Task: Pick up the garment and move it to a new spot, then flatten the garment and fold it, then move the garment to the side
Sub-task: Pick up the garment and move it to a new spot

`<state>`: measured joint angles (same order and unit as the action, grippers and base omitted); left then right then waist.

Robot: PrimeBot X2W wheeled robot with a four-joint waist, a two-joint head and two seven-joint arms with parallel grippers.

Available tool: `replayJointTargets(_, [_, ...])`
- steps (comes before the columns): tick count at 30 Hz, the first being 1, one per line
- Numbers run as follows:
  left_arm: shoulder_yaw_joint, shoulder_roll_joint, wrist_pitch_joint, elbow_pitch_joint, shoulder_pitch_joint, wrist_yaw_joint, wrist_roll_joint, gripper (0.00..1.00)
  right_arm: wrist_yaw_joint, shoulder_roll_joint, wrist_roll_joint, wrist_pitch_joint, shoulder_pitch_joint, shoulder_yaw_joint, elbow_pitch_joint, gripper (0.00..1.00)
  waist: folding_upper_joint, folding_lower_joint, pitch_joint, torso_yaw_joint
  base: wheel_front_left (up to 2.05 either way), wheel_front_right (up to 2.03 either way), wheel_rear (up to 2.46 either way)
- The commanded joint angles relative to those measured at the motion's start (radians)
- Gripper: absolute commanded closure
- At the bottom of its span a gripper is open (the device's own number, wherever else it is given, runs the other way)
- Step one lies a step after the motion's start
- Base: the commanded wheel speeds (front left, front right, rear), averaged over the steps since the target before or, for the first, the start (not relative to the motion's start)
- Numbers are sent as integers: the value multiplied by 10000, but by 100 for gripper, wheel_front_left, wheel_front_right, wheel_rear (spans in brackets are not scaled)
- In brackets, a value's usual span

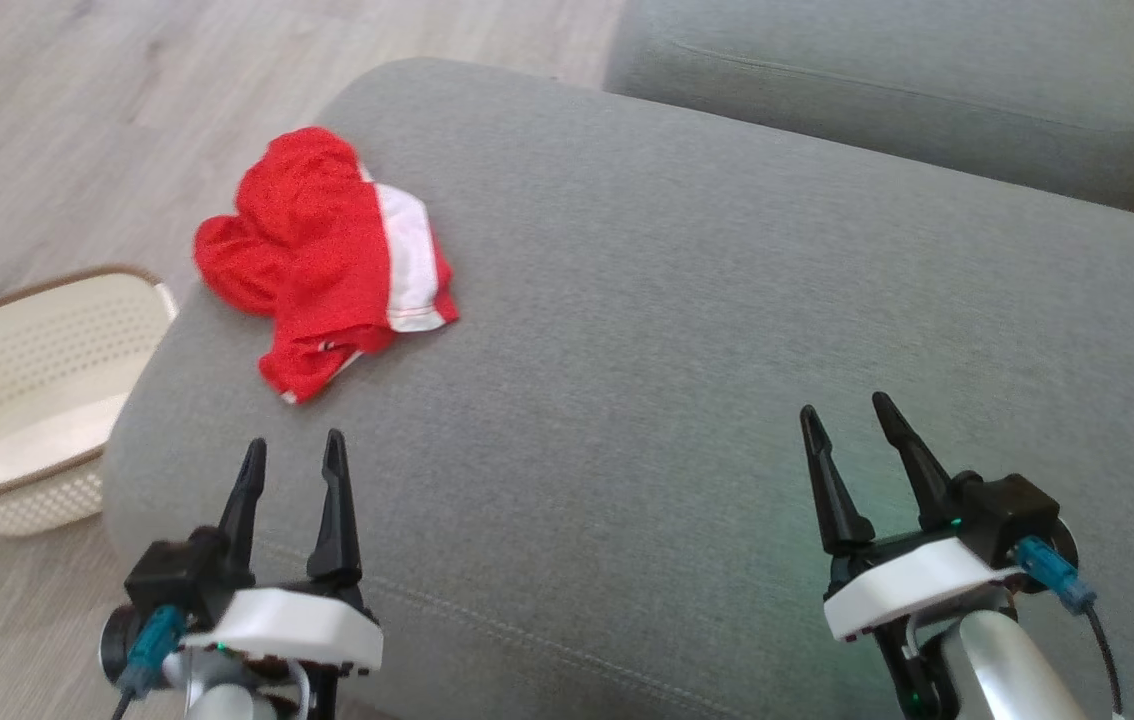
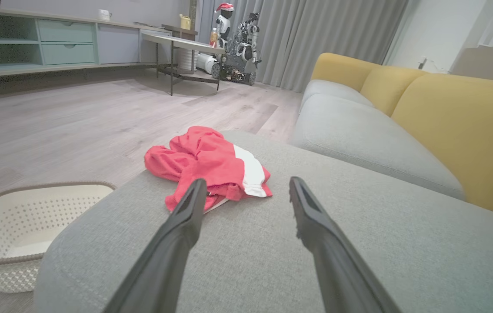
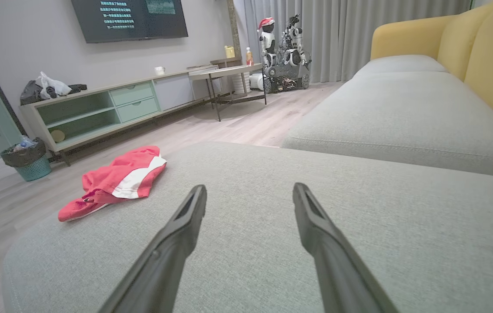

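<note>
Garment (image 1: pixel 322 255) bunched at left edge of sofa cushion (image 1: pixel 677 350); long axis runs away from robot, white band rightward. Jaws wide, empty: left gripper (image 1: pixel 292 448), right gripper (image 1: pixel 842 405).

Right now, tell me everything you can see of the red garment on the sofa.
The garment is red with a broad white panel and white trim at one hem, in thin, soft-looking fabric. It lies crumpled and bunched, not flattened or folded, near the left edge of the grey sofa cushion, ahead of the left gripper. Only the cushion touches it.
</note>
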<state>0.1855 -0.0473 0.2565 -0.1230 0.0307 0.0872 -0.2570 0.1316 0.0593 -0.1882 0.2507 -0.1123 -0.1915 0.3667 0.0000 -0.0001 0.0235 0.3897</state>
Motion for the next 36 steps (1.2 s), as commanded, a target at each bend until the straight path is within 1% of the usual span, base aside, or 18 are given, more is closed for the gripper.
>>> replayJointTargets(1, [-327, -29, 53, 371, -198, 11, -26, 0, -9, 10, -87, 110, -233, -245, -270, 0, 0, 1, -3, 186, 0, 0, 0])
replayJointTargets(6, [-442, -29, 53, 414, -180, 60, -34, 0, -9, -12, -118, 110, -258, -333, -255, 0, 0, 1, 20, 358, 0, 0, 0])
replayJointTargets(10, [-562, -29, 53, 417, -213, 50, -40, 0, -9, -27, -118, 110, -274, -390, -264, 0, 0, 1, 56, 335, 0, 0, 0])
replayJointTargets(17, [-893, -29, 53, 455, -453, 65, -77, 0, -9, -10, -118, 110, -354, -418, -342, 0, 0, 1, 340, 35, 0, 0, 0])
replayJointTargets(21, [-1240, -29, 53, 321, -752, 1, -2, 0, -9, 72, -52, 110, -537, -435, -476, 0, 0, 1, 767, -228, 0, 0, 0])
replayJointTargets(23, [-1373, -29, 53, 114, -1029, -116, 78, 0, -9, 139, 50, 110, -648, -280, -602, 0, 0, 1, 1057, -352, 0, 0, 0])
replayJointTargets(27, [-1591, -52, 53, -783, -1836, -427, 319, 0, -9, 320, 306, 37, -943, 242, -1008, 0, 0, 1, 1716, -610, 0, 0, 0])
replayJointTargets(31, [-1536, -363, 50, -2247, -3038, -803, 556, 0, -9, 478, 560, -224, -1243, 939, -1724, 0, 0, 1, 2339, -828, 0, 0, 0])
replayJointTargets(33, [-1467, -506, -63, -3030, -3773, -936, 583, 0, -9, 565, 682, -410, -1363, 1238, -2141, 0, 0, 1, 2627, -905, 0, 0, 0])
replayJointTargets(36, [-1452, -670, -512, -4036, -4877, -1043, 528, 0, -9, 711, 783, -701, -1496, 1485, -2735, 0, 0, 1, 3029, -1000, 0, 0, 0])
